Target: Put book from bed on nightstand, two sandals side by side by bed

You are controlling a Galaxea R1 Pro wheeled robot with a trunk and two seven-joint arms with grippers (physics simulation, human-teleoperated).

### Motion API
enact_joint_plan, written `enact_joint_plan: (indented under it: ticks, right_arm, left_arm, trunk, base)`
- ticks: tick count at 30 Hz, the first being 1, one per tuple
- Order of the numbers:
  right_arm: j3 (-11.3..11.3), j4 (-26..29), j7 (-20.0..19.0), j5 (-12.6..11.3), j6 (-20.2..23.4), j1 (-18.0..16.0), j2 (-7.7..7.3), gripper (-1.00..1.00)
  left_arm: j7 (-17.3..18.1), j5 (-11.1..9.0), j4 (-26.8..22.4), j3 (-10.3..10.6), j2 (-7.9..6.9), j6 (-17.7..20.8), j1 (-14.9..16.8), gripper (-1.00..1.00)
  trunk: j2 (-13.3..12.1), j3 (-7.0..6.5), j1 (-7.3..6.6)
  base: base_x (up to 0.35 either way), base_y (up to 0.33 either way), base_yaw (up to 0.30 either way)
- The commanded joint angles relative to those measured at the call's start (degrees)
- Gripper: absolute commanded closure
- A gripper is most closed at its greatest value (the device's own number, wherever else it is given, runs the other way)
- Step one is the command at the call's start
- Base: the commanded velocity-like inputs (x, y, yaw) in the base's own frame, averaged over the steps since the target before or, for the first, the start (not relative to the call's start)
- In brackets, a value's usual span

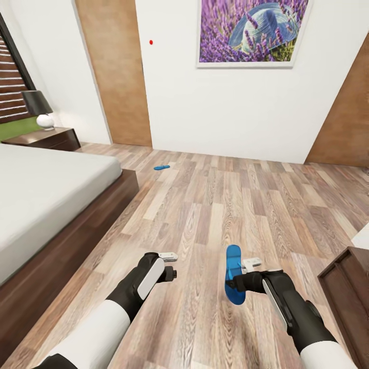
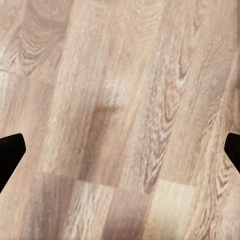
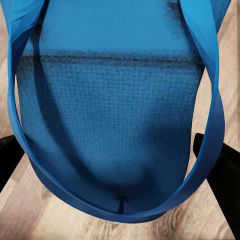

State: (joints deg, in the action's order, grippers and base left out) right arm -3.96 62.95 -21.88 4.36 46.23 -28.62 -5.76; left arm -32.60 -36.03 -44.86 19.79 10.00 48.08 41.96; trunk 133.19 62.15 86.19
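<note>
A: Nearest, what is seen at the bottom of the head view?

B: Two black-and-white arms are seen reaching forward over the brown wood-plank floor [image 1: 215,205]. The right gripper [image 1: 237,280], at lower centre right, is clenched on a bright blue flip-flop sandal [image 1: 233,274], which is held lengthwise above the planks. In the right wrist view the blue textured sole [image 3: 115,125] is framed by its thong straps, with the black fingertips [image 3: 220,170] seen at either side of it.

A: And the left gripper?

B: The left gripper [image 1: 168,256], at lower centre left, is held released: in the left wrist view its dark fingertips [image 2: 11,152] stand far apart at the frame's edges, and bare planks are seen between them.

A: What lies farther off?

B: At the left the large low bed [image 1: 56,195] is seen, with its dark brown frame and off-white mattress. A dark wooden cabinet corner [image 1: 348,277] is cut off at the lower right. Beyond the bed's corner, left of centre, the second blue sandal [image 1: 161,167] lies flat on the floor, well apart from the held one. At the far left a dark reddish-brown nightstand [image 1: 46,138] carries a black-shaded lamp with a white round base [image 1: 41,108].

A: And the back wall?

B: Brown wooden doors [image 1: 115,72] and a framed purple lavender picture [image 1: 251,31] are shown on the white wall.
</note>
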Motion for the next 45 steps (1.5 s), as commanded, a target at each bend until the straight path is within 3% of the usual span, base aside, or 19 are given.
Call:
enact_joint_plan:
  ticks: [1,37,45]
  right_arm:
    - [-0.1,0.1,-0.4,0.5,0.2,0.0,-0.04,1.00]
    - [-0.1,0.1,-0.4,0.4,0.4,0.0,-0.04,1.00]
    - [-0.1,0.1,-0.4,0.5,0.3,0.0,-0.04,1.00]
  left_arm:
    - [-0.5,-0.5,-0.1,0.1,0.00,0.1,0.0,-1.00]
    - [-0.5,-0.6,0.0,0.1,0.00,0.0,0.0,-1.00]
    - [0.0,-0.6,0.0,0.1,0.00,-3.2,-0.2,-1.00]
  trunk:
    - [0.0,0.04,-0.01]
    - [0.0,0.54,-0.01]
    - [0.0,0.54,-0.01]
  base:
    - [0.000,0.000,-0.104]
    - [0.000,0.000,-0.183]
    - [0.000,0.000,-0.013]
